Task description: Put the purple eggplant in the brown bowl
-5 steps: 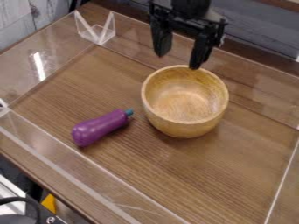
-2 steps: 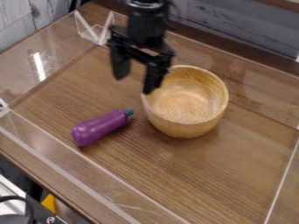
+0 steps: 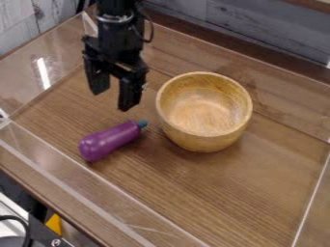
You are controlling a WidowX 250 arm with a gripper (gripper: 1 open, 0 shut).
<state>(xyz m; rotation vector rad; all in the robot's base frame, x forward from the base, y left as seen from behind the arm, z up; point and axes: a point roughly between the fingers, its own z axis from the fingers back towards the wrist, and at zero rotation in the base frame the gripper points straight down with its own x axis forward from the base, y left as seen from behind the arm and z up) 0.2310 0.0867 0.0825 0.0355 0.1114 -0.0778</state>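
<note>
Since a second ago, our end effector [image 3: 112, 89] has swung from above the far rim of the brown bowl across to the left and come lower, while the eggplant and the bowl lie where they were.

Nearest to us, the purple eggplant [image 3: 111, 140] lies on the wooden counter [image 3: 219, 193], untouched. Its long axis runs from its bulbous end at near left to the green stem cap at far right, and the cap points toward the bowl, just short of its wall.

Behind it, our end effector hangs with its fingers spread wide and nothing between them, pointing down. The eggplant sits just nearer the camera than the fingertips, below them, so we judge the coming move to be a short descent toward us, with the fingers straddling the eggplant across its slanted axis.

Farther right, the brown bowl [image 3: 240, 131] stands empty.
</note>
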